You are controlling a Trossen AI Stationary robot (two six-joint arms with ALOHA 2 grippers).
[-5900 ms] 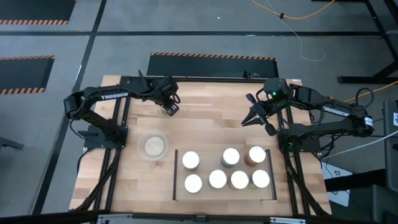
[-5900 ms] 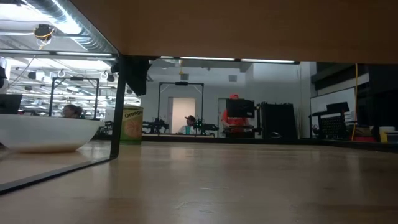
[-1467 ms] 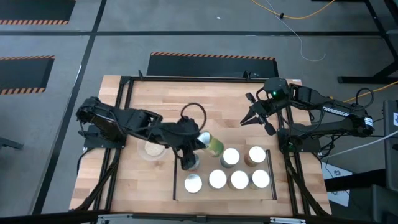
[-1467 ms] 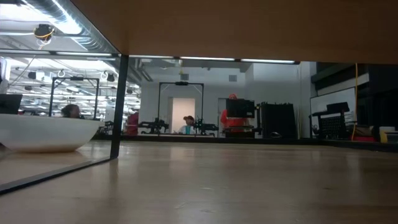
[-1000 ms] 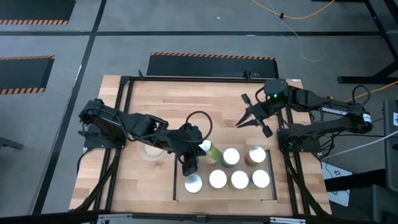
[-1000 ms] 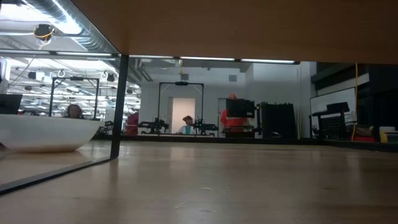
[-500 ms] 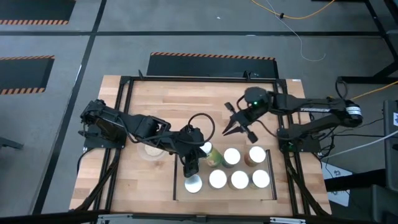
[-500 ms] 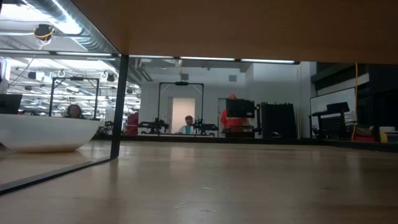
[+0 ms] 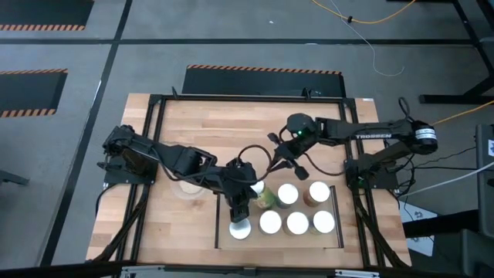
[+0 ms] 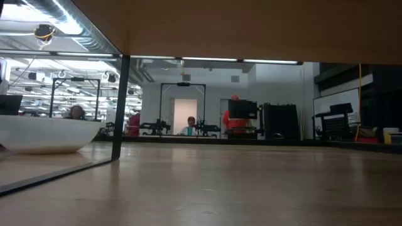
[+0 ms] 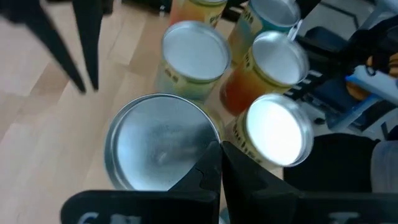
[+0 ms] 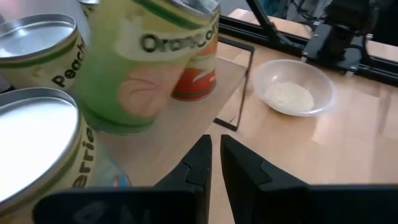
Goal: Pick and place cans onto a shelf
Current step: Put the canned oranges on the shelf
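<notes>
Several cans (image 9: 297, 222) with silver-white tops stand upright in two rows on the light-wood shelf (image 9: 278, 242) between its black bars. My left gripper (image 9: 253, 193) reaches over the shelf's left part, shut on a green can (image 9: 268, 199) marked "Orange" (image 12: 149, 68). That can is tilted, its top toward the left. My right gripper (image 9: 268, 171) hangs just beyond the green can, fingers close together and empty. The low view shows neither cans nor grippers. My left gripper holds the green can at the rim of its silver top (image 11: 208, 140), pinched between near-shut fingers. One finger (image 11: 186, 180) lies over the top face and the other outside the rim. The fingers slant down from the table's left. The can is tilted, its base just above the shelf.
A clear dish with beige contents (image 9: 191, 183) sits left of the shelf and also shows in the low view (image 10: 38, 135). A black metal frame (image 9: 154, 147) borders the table. The far half of the wooden table is bare. People show in the room beyond.
My right gripper has gone toward the table's left and near edges, ending close to the green can. My left gripper has carried the tilted green can a little toward the near edge, over the shelf.
</notes>
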